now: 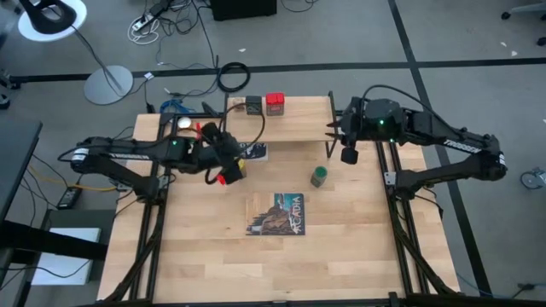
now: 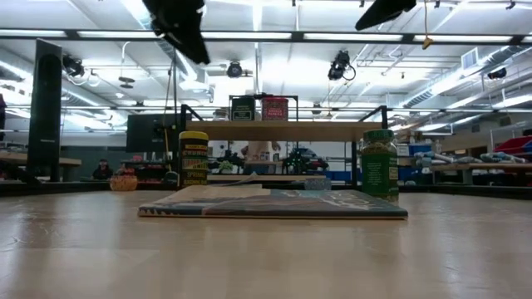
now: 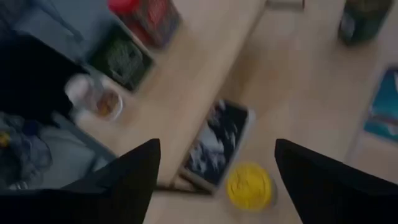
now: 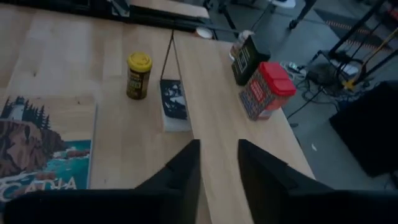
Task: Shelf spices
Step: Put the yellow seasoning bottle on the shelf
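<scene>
Spices, seen from above: a square black tin [image 1: 253, 105] and red tin [image 1: 275, 104] stand together on the far, pale wooden shelf [image 1: 299, 119]; a round green-capped jar [image 1: 319, 176] sits on the desk [image 1: 205, 256].

Left wrist view: left gripper [image 3: 214, 180] spread wide above the yellow-capped jar [image 3: 249, 186].

Right wrist view: right gripper [image 4: 219, 171] slightly apart, empty, over the shelf.

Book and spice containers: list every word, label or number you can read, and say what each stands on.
"ACADIA": on the cover of the picture-covered book, across its edge; the right wrist view shows only its last letters.
Yellow-capped jar: label print too small to read.
Green-capped jar: label blurred, unreadable.
Red tin and black tin on the shelf: markings too small to read.
Small dark card: no legible text.
</scene>
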`<action>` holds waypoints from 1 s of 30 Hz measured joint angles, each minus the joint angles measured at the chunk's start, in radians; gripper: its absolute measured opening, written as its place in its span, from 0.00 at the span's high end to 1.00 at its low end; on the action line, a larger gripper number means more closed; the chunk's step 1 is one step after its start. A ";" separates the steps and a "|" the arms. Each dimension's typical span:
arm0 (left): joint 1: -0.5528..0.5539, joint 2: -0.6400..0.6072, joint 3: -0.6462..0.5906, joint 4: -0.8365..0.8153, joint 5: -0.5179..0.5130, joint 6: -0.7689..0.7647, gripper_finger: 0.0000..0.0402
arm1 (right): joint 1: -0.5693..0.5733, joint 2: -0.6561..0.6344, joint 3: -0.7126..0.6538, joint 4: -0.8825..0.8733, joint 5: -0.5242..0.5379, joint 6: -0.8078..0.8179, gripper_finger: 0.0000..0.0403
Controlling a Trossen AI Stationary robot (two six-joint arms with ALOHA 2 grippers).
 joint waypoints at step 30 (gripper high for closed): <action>0.136 0.054 -0.334 0.272 0.316 -0.016 0.10 | 0.109 0.021 -0.009 0.014 0.026 0.026 0.41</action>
